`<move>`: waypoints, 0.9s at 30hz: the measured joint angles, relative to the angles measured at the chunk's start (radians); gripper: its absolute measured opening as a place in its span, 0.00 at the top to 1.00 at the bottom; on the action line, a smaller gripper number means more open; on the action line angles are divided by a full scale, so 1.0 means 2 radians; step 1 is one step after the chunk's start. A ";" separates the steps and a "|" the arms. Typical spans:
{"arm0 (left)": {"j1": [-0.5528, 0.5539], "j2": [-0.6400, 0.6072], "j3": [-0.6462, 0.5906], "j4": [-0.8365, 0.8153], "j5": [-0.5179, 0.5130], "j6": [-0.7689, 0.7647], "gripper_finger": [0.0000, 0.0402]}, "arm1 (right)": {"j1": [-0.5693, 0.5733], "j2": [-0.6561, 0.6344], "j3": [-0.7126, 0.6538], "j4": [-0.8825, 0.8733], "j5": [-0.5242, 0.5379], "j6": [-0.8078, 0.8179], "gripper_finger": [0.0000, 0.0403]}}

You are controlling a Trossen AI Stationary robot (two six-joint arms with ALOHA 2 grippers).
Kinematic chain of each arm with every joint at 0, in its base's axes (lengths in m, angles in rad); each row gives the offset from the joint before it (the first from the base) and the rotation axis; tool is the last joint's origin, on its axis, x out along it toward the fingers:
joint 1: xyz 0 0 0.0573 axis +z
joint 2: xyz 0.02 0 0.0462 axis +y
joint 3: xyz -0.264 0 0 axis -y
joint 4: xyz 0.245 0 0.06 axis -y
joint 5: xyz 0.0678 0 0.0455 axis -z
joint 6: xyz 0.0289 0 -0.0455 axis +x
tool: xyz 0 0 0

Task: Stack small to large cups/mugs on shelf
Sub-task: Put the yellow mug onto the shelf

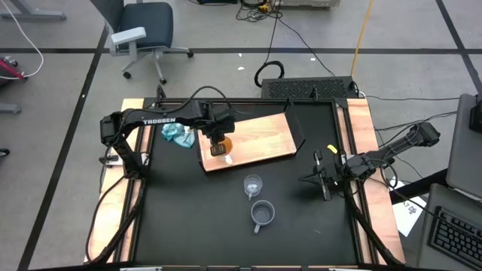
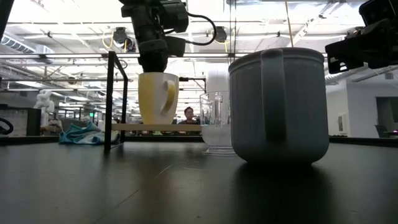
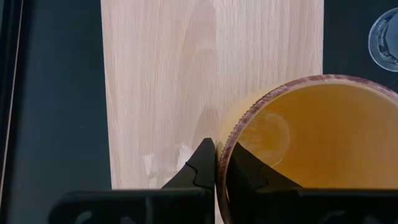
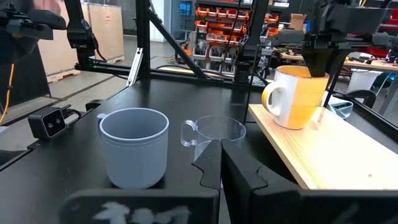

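Yellow mug upright on shelf, rim pinched by left pincer, right pincer apart, spread.

The white word "TROSSEN" stands on the left arm; nothing else is readable.

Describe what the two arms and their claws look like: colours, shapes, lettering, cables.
Both arms are dark, near-black jointed links. The left arm carries white TROSSEN lettering along its link, and a black cable loops over its wrist. The left claw has two black, angular fingers tapering to pointed tips. The right arm is equally dark, and the right claw has black fingers with a small yellow tag beside its wrist.
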 joint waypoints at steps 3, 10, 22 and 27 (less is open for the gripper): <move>0.000 0.000 0.000 0.000 0.000 -0.001 0.96 | 0.000 0.000 0.000 0.000 0.000 0.000 1.00; -0.002 0.000 0.000 0.000 0.000 -0.002 0.97 | 0.000 0.000 0.000 0.004 0.000 0.000 1.00; -0.003 -0.001 -0.003 0.005 -0.002 -0.004 0.97 | 0.000 0.000 0.000 0.004 0.000 0.000 1.00; -0.002 -0.004 -0.021 0.022 0.002 -0.006 0.97 | 0.000 0.000 0.000 0.004 0.000 0.000 1.00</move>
